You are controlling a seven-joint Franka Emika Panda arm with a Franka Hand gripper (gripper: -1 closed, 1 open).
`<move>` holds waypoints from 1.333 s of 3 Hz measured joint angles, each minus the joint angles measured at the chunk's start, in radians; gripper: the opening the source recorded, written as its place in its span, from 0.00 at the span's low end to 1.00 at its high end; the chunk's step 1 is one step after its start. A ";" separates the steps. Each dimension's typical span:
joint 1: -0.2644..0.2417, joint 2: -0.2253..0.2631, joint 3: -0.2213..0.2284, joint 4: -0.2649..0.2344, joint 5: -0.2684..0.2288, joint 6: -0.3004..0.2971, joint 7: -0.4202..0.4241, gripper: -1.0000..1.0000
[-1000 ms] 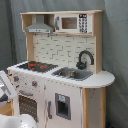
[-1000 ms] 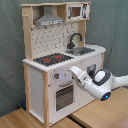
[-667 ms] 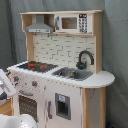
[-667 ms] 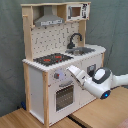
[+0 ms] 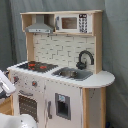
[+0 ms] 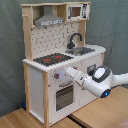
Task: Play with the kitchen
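Both exterior views face the toy kitchen (image 5: pixel 59 70) (image 6: pixel 59 60) from nearby: the first exterior view from off its sink end, the second exterior view from off its hob end. Both show its front.

the arm (image 6: pixel 102 80) is white and glossy, built of rounded, tube-like segments in the second exterior view. a darker grey band rings one joint, and a small blue light glows on its underside. in the first exterior view only white curved shells (image 5: pixel 6 85) show.
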 joint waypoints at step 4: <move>-0.028 0.003 -0.001 0.004 0.000 0.014 -0.442 1.00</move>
